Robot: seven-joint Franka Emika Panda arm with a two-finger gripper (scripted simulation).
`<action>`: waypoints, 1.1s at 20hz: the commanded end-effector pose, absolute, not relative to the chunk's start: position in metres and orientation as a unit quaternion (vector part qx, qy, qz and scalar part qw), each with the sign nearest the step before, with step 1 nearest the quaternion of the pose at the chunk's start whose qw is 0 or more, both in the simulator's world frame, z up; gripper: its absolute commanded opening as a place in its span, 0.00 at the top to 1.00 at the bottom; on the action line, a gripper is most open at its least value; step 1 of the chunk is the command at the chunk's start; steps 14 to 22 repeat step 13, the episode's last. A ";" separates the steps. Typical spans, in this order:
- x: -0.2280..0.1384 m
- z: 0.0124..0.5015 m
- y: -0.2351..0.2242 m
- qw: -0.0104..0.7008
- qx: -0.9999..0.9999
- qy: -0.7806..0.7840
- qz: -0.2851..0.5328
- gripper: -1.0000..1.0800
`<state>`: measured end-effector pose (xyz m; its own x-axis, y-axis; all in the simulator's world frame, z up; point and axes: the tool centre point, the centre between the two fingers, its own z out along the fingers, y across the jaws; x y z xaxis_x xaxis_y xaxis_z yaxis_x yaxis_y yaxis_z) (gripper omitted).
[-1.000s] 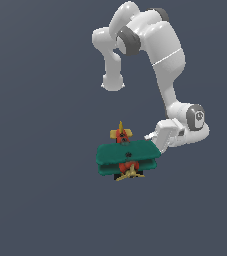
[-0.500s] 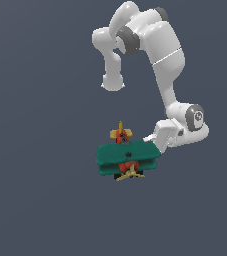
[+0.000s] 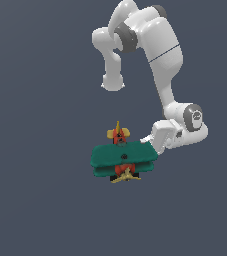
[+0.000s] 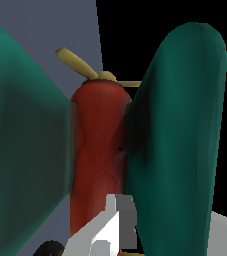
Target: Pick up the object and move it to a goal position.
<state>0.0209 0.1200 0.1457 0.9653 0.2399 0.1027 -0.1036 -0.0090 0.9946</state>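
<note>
Biplane (image 3: 123, 160), a small toy with teal-green double wings, a red-orange body, a yellow propeller toward the bottom of the exterior view and a yellow tail toward its top, sits in the middle of a plain dark grey surface (image 3: 35, 200). Nothing else lies anywhere around it, so open room stretches on every side out to the picture's edges, and only the white arm (image 3: 160, 50) itself crowds the scene, looping down from above on the exterior view's right. Its wrist ends right at the wing tip on that side, touching or nearly touching the teal edge. From the wrist camera the wings (image 4: 185, 150) and red fuselage (image 4: 97, 145) fill the frame very close, with a white fingertip (image 4: 116, 220) poking in against the body. Whether the gripper (image 3: 150, 145) is clamped on the plane or loose around it, I cannot tell; the wings hide the fingers.
</note>
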 end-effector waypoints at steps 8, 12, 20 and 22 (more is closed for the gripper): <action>0.072 0.198 0.067 0.704 0.698 0.045 0.124 1.00; 0.077 0.202 0.064 0.703 0.699 0.045 0.124 1.00; 0.077 0.202 0.064 0.703 0.699 0.045 0.124 1.00; 0.077 0.202 0.064 0.703 0.699 0.045 0.124 1.00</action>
